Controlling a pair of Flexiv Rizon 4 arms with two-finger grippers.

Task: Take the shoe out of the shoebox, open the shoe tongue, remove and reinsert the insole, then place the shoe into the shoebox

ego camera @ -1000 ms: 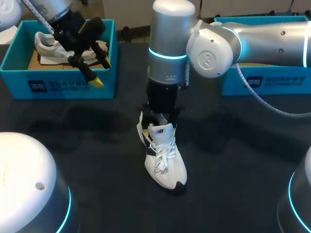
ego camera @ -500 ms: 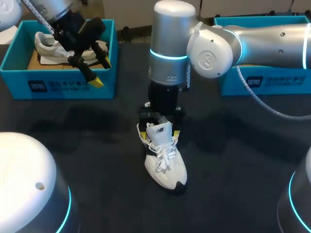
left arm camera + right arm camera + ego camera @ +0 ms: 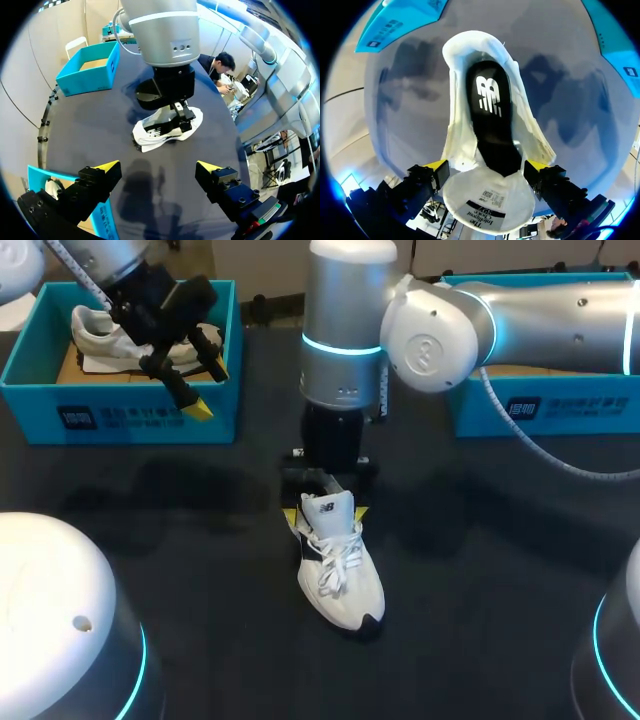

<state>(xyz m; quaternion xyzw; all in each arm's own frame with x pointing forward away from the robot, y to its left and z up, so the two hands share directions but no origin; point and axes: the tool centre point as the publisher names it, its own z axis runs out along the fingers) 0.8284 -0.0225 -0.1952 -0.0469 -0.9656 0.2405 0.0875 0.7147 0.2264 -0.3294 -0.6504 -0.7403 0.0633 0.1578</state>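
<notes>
A soft white lace-up shoe stands on the dark matte tabletop, tongue lifted, smooth black insole showing. The right gripper hangs above it, jaws released and straddling the tongue. Farther back, the left gripper hovers with its jaws spread over the teal cardboard shoebox.
</notes>
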